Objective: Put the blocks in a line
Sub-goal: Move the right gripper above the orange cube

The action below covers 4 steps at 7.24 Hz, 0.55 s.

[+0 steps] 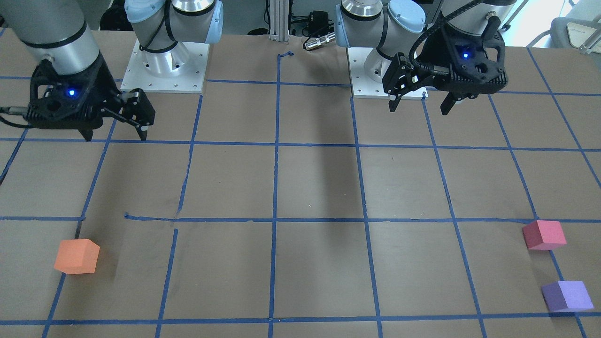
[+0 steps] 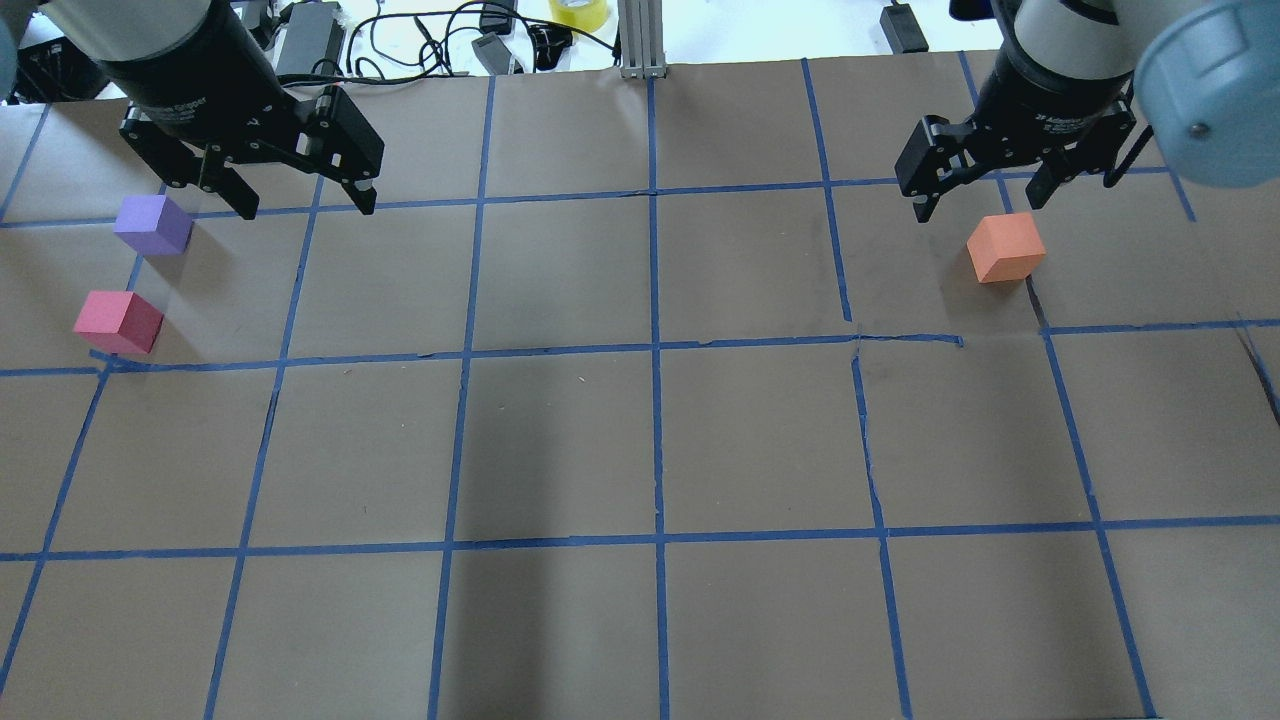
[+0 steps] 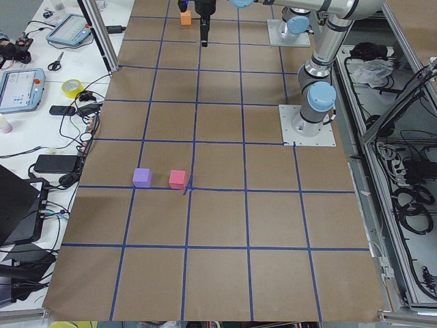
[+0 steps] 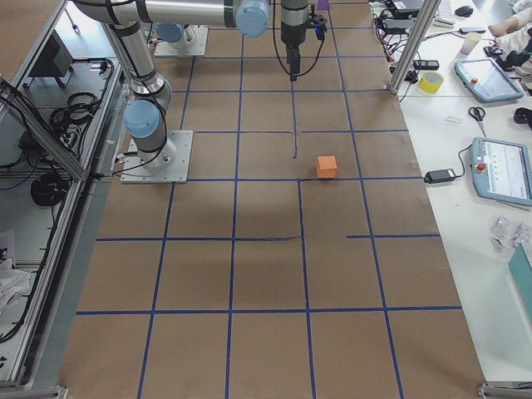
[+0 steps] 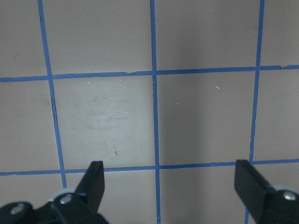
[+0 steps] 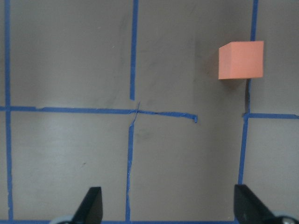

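The orange block (image 1: 76, 256) lies on the robot's right side of the table; it also shows in the overhead view (image 2: 1005, 247) and the right wrist view (image 6: 240, 60). The red-pink block (image 1: 543, 234) (image 2: 118, 322) and the purple block (image 1: 566, 295) (image 2: 152, 224) lie close together, apart, on the robot's left side. My left gripper (image 2: 300, 205) (image 1: 418, 110) is open and empty, raised above the table well away from the purple block. My right gripper (image 2: 978, 205) (image 1: 116, 138) is open and empty, raised just behind the orange block. No block shows in the left wrist view.
The table is covered in brown paper with a blue tape grid (image 2: 655, 350). The two arm bases (image 1: 164, 65) (image 1: 375, 70) stand at the robot's edge. An aluminium post (image 2: 640, 40), cables and a tape roll (image 2: 578, 10) lie past the far edge.
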Each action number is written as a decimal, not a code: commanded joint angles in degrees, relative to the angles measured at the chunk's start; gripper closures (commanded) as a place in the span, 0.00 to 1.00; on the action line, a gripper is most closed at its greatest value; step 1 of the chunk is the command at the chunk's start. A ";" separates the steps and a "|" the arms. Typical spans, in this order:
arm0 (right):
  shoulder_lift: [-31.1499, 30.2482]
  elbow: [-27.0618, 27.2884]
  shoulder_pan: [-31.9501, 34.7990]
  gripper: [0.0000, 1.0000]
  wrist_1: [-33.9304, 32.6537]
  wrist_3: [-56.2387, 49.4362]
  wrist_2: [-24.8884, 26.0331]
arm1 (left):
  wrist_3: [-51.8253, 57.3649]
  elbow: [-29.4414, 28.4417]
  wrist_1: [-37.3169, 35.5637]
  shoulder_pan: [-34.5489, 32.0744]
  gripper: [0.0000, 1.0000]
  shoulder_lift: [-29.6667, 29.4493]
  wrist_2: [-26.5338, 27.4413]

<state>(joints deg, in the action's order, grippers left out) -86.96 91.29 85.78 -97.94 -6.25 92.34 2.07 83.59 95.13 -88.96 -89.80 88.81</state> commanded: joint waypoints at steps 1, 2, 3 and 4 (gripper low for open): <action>8.08 0.03 -5.07 0.00 -9.25 -0.08 0.21 | -0.05 0.52 -0.04 0.01 0.00 0.33 0.04; 12.82 0.03 -7.36 0.00 -13.38 -0.86 -0.32 | -0.40 0.52 -0.04 0.01 0.00 0.33 -0.13; 16.26 0.03 -8.68 0.00 -17.94 -5.83 0.02 | -0.31 0.52 0.05 0.01 0.00 0.33 -0.13; 18.30 0.03 -9.22 0.00 -20.60 -7.36 0.20 | -0.40 0.61 0.05 -0.07 0.00 0.33 -0.22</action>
<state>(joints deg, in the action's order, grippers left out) -72.08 91.32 77.78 -114.36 -10.75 92.36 1.75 84.12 95.16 -88.96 -89.49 88.68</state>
